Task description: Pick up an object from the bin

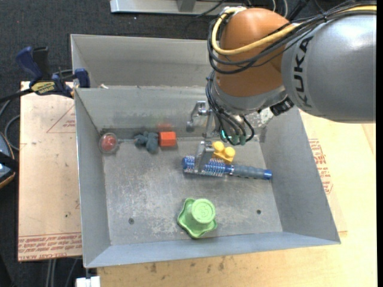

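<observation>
Down with the gripper (210, 143) at the blue brush, just beside a small yellow piece (225, 153), in the middle of the bin (90, 160). Can't tell whether spread or pinching. Not lifted yet: grasping and raising left to do.

Robotics lab, KUKA arm (338, 61) (cables (257, 45) looped round), metal bin (149, 103)

Open floor (137, 184) left of the blue brush (227, 170); green cup (196, 217) perhaps hugs front wall

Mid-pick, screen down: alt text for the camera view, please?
The hand hangs low at mid-bin, over a blue brush beside a small yellow piece. Elsewhere in the grey bin: a green lobed cup, an orange block, a grey-blue lump, a reddish ball.
</observation>
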You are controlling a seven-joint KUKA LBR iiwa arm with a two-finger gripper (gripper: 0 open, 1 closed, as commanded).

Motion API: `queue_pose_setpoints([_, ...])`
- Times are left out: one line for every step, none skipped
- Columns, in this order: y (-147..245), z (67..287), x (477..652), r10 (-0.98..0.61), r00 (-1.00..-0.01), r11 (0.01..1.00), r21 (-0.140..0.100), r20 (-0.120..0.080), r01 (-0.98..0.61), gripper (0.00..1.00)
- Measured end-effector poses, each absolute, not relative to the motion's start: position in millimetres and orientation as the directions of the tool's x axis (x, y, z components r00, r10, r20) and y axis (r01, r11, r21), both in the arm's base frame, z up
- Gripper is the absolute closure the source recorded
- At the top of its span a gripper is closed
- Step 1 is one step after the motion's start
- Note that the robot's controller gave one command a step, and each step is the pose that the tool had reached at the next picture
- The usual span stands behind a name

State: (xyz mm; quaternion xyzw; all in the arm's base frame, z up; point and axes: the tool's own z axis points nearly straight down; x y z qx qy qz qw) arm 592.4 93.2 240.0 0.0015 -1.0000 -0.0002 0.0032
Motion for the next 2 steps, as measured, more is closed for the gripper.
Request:
queue_pose_setpoints([14, 159, 556.0, -0.263, -0.965, 0.965, 0.0, 0.004, -0.263, 0.0])
queue_pose_setpoints([-1, 75, 586.2, -0.137, -0.99, 0.991, 0.001, -0.013, -0.137, 0.0])
